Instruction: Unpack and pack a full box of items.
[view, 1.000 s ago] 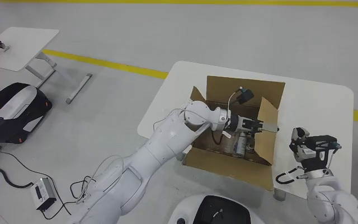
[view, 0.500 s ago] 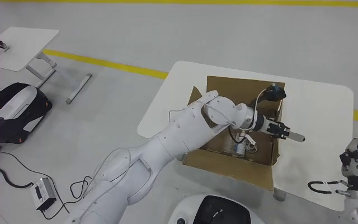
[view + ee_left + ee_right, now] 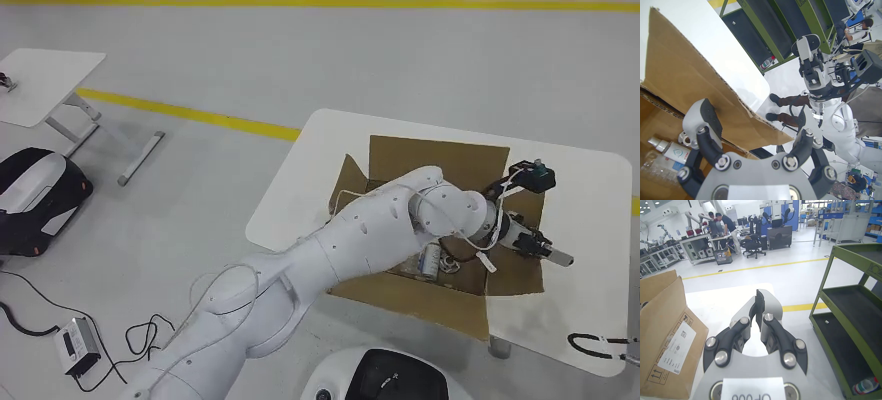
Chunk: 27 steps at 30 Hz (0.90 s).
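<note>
**Box (image 3: 430,160) open right of centre, left gripper at its side flap**

Fingers spread and holding nothing, the left gripper (image 3: 548,252) hangs over the flap (image 3: 687,66) folded out on the box's right side in the top view. The flap's edge lies between its fingers; contact cannot be told. Pressed closed and empty, the right gripper (image 3: 757,306) is above the white table (image 3: 330,160). Inside the box lie a white spray bottle (image 3: 672,149) and a clear plastic bottle (image 3: 653,170).
</note>
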Tool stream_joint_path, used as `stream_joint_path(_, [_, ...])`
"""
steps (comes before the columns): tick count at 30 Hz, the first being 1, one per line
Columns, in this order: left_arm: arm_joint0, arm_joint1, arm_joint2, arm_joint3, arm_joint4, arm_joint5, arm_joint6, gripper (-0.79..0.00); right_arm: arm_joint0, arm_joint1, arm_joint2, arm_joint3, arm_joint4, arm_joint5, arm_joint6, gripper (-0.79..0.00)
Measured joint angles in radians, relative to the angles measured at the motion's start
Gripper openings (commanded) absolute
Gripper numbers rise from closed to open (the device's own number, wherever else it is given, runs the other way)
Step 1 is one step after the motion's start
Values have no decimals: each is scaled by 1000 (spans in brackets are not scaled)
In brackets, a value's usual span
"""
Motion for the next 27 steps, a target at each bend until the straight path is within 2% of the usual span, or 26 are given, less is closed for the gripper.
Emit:
stream_joint_path(11, [-17,-82,70,131,50,-8,19,0,-52,-7,51,-59,26,27,-33,-785])
stream_joint_path(17, [-38,-107,69,180,70,-31,8,0,-41,-10,47,-49,34,3,-30,-785])
stream_joint_path(21, [-53,-101,28,189,64,-61,12,0,-20,-10,38,-27,33,-19,-25,-785])
stream_joint_path(25, [-57,-70,-30,171,88,-70,7,0,12,-12,18,6,26,-29,-15,-785])
stream_joint_path(27, [-65,-46,-48,138,141,-61,-12,0,30,-13,5,23,23,-34,-11,-785])
